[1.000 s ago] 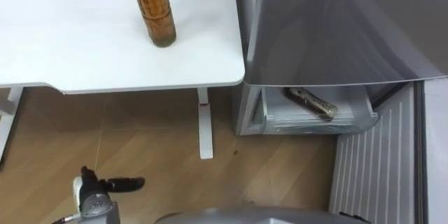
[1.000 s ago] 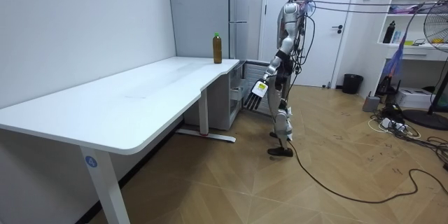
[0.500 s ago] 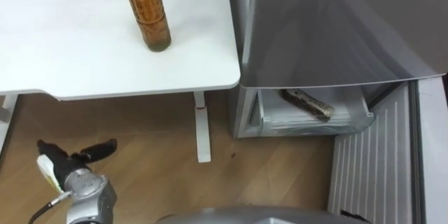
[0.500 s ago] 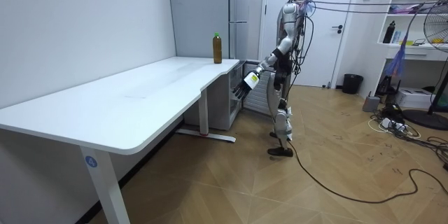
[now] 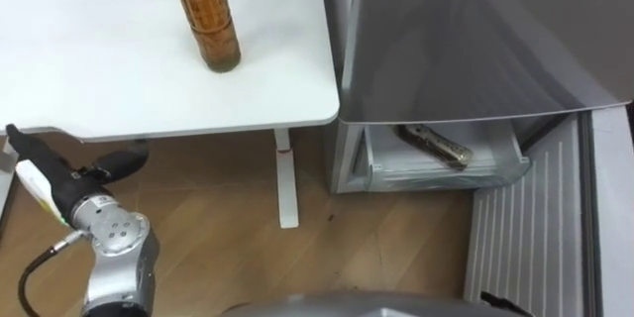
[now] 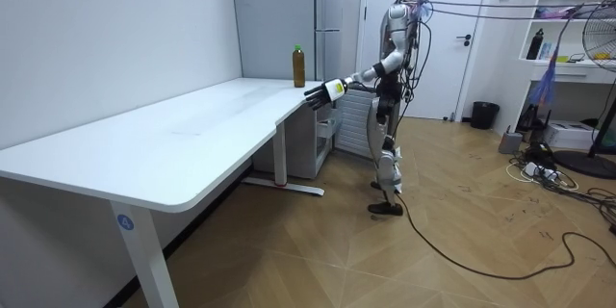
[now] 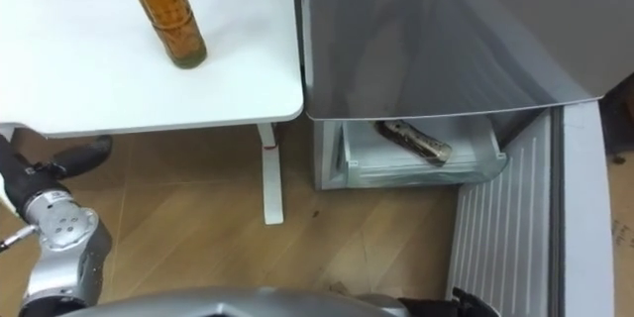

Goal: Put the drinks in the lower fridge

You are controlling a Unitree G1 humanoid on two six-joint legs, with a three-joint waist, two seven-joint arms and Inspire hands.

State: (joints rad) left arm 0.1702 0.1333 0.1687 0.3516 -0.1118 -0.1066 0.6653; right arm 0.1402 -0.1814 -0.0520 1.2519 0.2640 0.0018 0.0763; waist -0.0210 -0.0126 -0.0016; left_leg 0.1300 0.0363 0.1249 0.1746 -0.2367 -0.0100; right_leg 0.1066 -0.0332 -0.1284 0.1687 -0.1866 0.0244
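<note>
Your left hand [image 5: 61, 180] is hovering off the surface [image 5: 99, 79] edge, fingers apart, holding nothing. The bottle [image 5: 208, 22] is standing upright on the surface, cap pointing up.

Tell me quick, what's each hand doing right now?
Left hand: open, fingers straight, holding nothing.
Right hand: cannot be told.

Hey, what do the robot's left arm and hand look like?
The left hand has black fingers and a white tag on its back. Its forearm is a rounded silver-grey shell, with a black cable looping from it.
</note>
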